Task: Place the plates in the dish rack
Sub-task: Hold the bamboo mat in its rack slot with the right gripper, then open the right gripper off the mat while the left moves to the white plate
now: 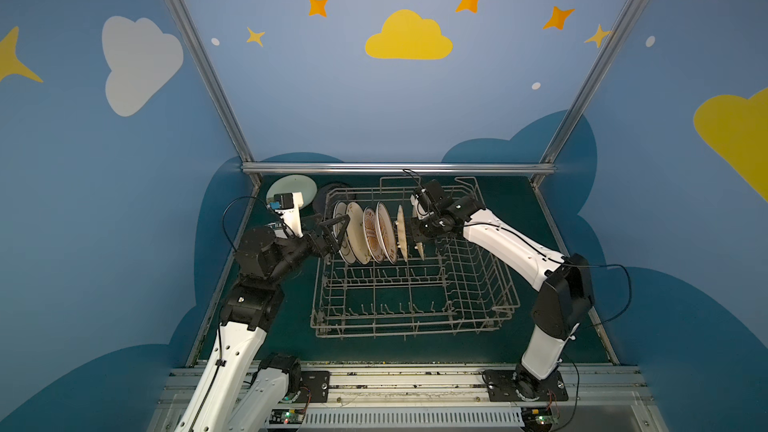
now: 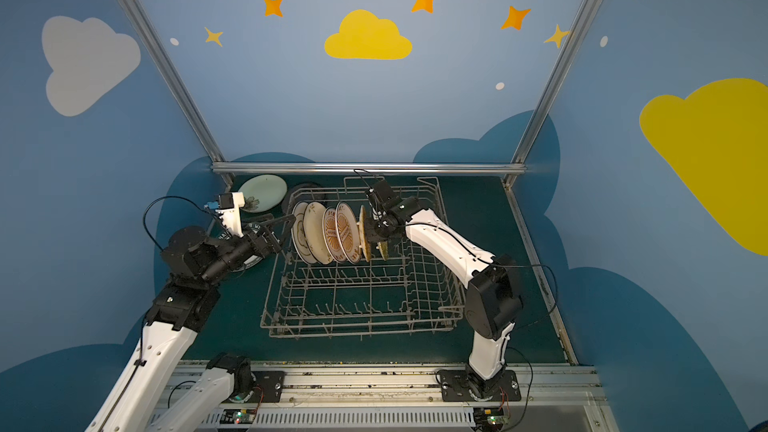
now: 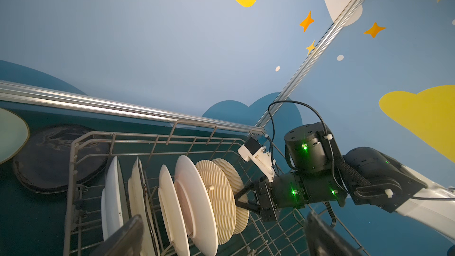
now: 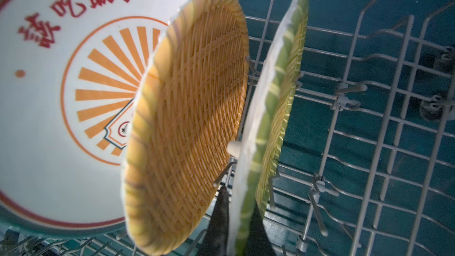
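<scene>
A: State of the right gripper (image 4: pixel 238 195)?
B: Clamped on the rim of the green-edged woven plate (image 4: pixel 270 89). That plate stands on edge inside the dish rack (image 1: pixel 498 284), down among the tines, at the right end of the row. Can't tell if it's fully seated.
A: And the left gripper (image 1: pixel 341 234)?
B: Jaws wide apart, nothing between them. It's at the rack's left wall, just beside the leftmost plate.
A: What's in the row?
B: Six plates on edge across the rack's far half, centre of both top views. From the left: two white plates (image 1: pixel 356 238), two sunburst plates (image 1: pixel 372 238), the other woven plate (image 4: pixel 192 119), then the held one.
A: Anything outside the rack?
B: The pale green plate (image 2: pixel 264 191) lies flat at the upper left of the table (image 1: pixel 552 326). The black plate (image 2: pixel 299 193) is next to it, against the rack's far-left corner. The lettered-rim plate (image 2: pixel 252 227) is mostly hidden under the left arm.
</scene>
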You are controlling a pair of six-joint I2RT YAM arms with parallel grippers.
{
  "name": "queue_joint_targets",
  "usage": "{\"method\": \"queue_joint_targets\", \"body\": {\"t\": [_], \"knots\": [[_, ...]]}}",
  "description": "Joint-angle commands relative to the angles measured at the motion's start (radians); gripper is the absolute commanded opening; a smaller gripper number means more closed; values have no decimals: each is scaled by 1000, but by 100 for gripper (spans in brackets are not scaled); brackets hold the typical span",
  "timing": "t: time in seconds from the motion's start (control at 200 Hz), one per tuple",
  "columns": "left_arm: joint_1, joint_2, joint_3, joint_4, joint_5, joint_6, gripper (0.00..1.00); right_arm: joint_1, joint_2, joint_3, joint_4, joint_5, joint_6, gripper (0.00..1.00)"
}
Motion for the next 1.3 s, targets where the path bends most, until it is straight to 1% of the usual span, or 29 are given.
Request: {"method": "queue_joint_targets", "body": {"t": [0.0, 0.3, 0.856, 1.297], "knots": [[-3, 1, -2, 1, 3, 16, 100, 17, 20, -44, -39, -121, 1, 0], [-3, 3, -2, -1, 1, 18, 100, 17, 30, -44, -10, -138, 17, 0], [-3, 3, -3, 1, 2, 15, 100, 13, 55, -25, -119, 96, 64, 0], [-3, 6, -3, 1, 0, 15, 100, 18, 70, -18, -152, 172, 73, 0]]}}
